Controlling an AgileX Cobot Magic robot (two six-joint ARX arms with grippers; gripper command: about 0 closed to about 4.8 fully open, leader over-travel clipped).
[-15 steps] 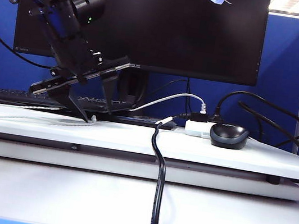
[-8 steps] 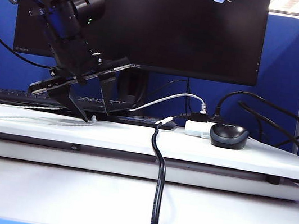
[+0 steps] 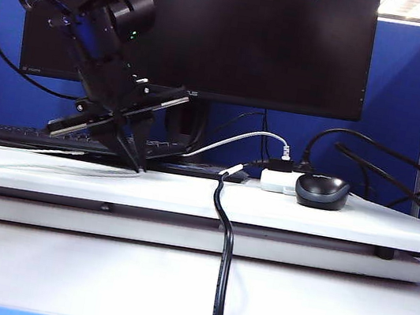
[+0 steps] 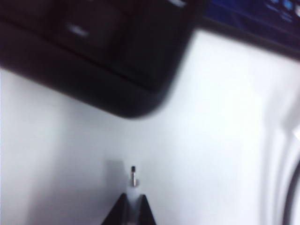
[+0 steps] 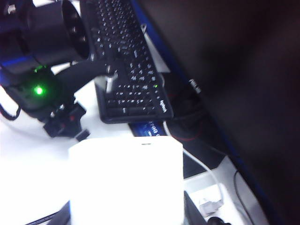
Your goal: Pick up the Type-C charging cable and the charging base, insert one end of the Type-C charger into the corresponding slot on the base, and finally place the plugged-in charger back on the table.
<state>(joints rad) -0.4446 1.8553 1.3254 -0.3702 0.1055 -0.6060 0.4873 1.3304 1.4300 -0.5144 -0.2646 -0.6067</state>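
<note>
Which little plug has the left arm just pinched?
Start at the black keyboard before the monitor. At its near corner the left gripper meets the table, shut on the Type-C charging cable: a thin white lead, unlike the thick black cable.

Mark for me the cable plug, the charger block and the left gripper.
Cable plug (image 4: 134, 176): left wrist view, metal tip past the shut fingers.
Charger block (image 5: 126, 180): right wrist view, broad white face.
Left gripper (image 3: 136, 165): exterior view, fingertips at the table.

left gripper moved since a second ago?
Yes. The left gripper shut on the Type-C charging cable plug and shifted slightly right, toward the monitor stand.
</note>
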